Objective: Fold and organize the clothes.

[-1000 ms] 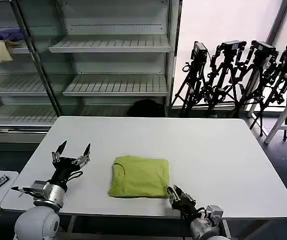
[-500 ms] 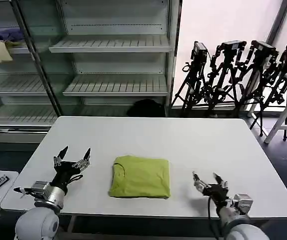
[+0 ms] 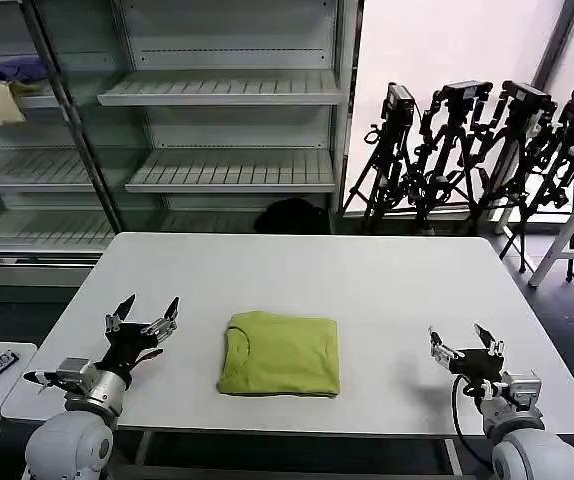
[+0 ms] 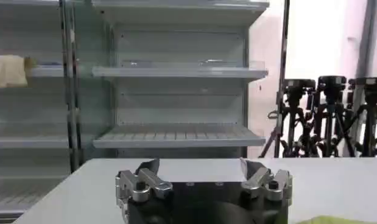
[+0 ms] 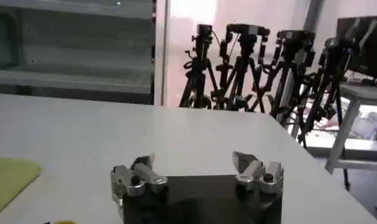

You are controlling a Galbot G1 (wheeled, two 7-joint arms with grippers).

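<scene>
1. Head view, nearest first: the left gripper [image 3: 144,315] hovers over the near left of the table [image 3: 387,280], fingers spread wide and holding nothing.
2. The right gripper [image 3: 464,342] sits over the near right side, fingers likewise wide apart and bare.
3. Between the two sets of fingers, well apart from both, lies the T-shirt [image 3: 280,353], folded into a flat square.
4. It looks light, soft and floppy; a pinch at an outer folded edge should lift it without unfolding.
5. Beyond stand shelves [image 3: 227,90].

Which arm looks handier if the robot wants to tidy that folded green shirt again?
Probably the left. The left gripper hovers open close beside the T-shirt, while the right gripper, also open, sits farther off near the table's right edge.
</scene>
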